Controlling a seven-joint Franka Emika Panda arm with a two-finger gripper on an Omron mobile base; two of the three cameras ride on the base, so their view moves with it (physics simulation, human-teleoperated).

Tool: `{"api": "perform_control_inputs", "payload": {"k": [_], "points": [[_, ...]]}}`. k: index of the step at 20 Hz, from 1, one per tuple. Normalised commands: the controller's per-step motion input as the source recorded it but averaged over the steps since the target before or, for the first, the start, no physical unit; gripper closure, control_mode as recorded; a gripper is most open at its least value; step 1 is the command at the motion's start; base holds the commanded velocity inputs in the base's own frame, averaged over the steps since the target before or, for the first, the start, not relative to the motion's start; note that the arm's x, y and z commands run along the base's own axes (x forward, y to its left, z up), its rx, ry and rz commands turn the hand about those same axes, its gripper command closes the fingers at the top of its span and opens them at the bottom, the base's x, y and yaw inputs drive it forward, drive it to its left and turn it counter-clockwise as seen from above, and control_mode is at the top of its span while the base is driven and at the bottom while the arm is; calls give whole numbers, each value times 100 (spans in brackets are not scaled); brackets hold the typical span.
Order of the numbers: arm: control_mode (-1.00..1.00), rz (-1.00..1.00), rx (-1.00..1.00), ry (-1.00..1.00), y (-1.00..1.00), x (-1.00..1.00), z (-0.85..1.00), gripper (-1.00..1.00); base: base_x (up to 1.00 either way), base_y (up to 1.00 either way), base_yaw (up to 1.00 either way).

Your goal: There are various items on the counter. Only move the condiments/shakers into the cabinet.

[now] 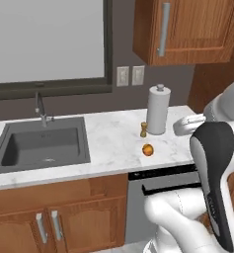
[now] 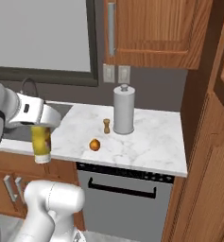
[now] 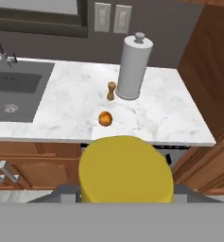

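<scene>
Holding the yellow bottle [image 2: 41, 144] between its fingers, the end effector [image 2: 40, 127] is closed on it and hangs in the air in front of the counter [image 2: 151, 142], well apart from the surface. On the counter, the small wooden shaker [image 2: 107, 125] stands just beside the tall grey canister [image 2: 124, 109], and the orange fruit [image 2: 95, 145] lies near them, closer to the front edge. Above the counter, the cabinet [image 2: 156, 33] has its door shut, with the long grey handle [image 2: 111, 28] at the left side.
</scene>
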Motion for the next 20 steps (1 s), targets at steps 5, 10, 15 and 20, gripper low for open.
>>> {"api": "perform_control_inputs", "payload": {"k": [5, 10, 15, 20], "points": [[100, 0, 0, 0, 0, 0, 0, 100, -100, -68, 0], [100, 0, 0, 0, 0, 0, 0, 100, -46, -100, 0], [100, 0, 0, 0, 0, 0, 0, 100, 2, -100, 0], [100, 0, 0, 0, 0, 0, 0, 100, 46, -100, 0]]}}
